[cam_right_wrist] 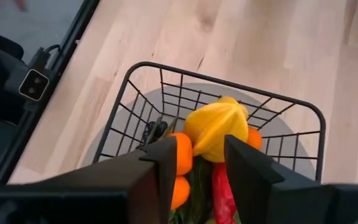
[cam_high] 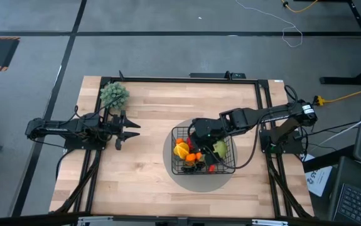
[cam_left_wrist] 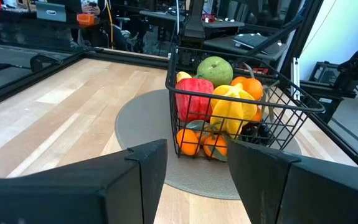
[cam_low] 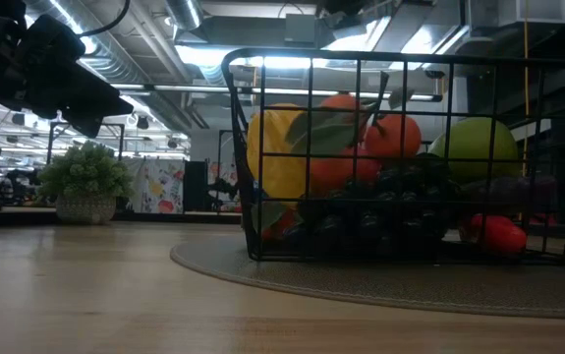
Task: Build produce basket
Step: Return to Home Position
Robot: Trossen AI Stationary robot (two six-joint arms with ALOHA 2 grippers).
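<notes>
Seen from above, the left gripper (cam_high: 129,132) hung over the worktop (cam_high: 149,182) at nine o'clock from its centre, its fingers apart and holding nothing. A small potted plant (cam_high: 113,94) stood near it, toward the worktop's ten o'clock corner. The gripper pointed toward three o'clock, where the basket (cam_high: 173,152) sat just off the worktop's centre on a grey round disc (cam_high: 199,183). In the left wrist view the basket (cam_left_wrist: 303,107) was filled with produce. A red pepper (cam_left_wrist: 193,99) and a yellow fruit (cam_left_wrist: 231,106) stood side by side against its near wall, with an orange cluster (cam_left_wrist: 197,142) beneath them. A green fruit (cam_left_wrist: 214,68) lay behind them, and dark grapes (cam_left_wrist: 259,132) were low down beside the yellow fruit. From worktop height the green fruit (cam_low: 474,147) showed at the basket's three o'clock end. The right gripper (cam_high: 196,133) hovered roughly over the basket's middle, reaching in from three o'clock. Its wrist view showed the fingers (cam_right_wrist: 163,162) spread apart, empty, above the yellow fruit (cam_right_wrist: 219,130) and clear of the rim (cam_right_wrist: 166,65).
</notes>
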